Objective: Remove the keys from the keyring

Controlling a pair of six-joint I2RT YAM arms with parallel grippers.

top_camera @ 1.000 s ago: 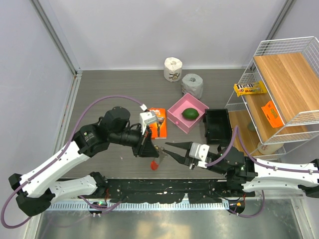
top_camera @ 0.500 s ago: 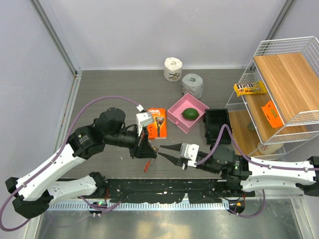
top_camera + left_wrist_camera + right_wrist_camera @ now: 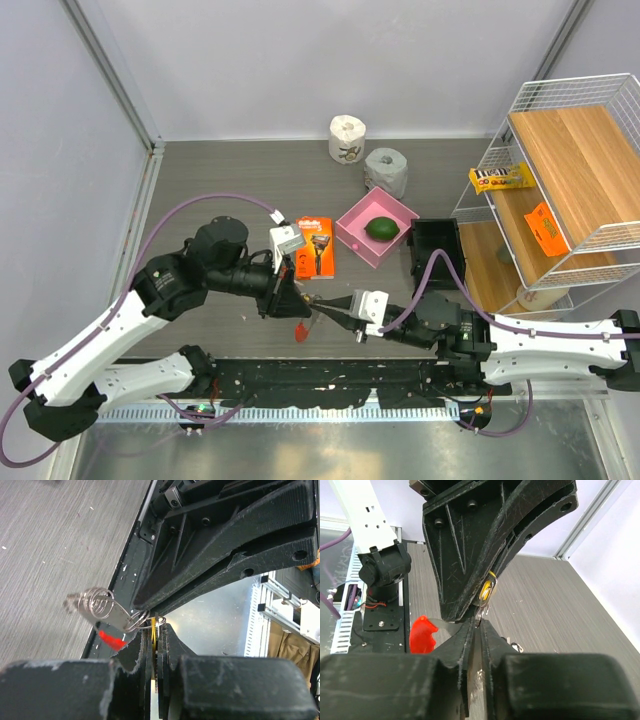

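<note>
Your right arm [image 3: 500, 335] has slid left, stretched low and level, meeting the left jaws tip to tip. Left jaws clench a yellow key [image 3: 487, 589]; right jaws pinch the keyring [image 3: 303, 326], hanging above the counter [image 3: 220, 190].

A robotics lab; test table [image 3: 200, 175] (panel-walled, rail-edged).

Top view, centre: the keys [image 3: 306, 303] are too small to count. Left wrist view, lower left: the keyring [image 3: 111, 637] is blurred, partly behind the left end effector [image 3: 156, 628].
</note>
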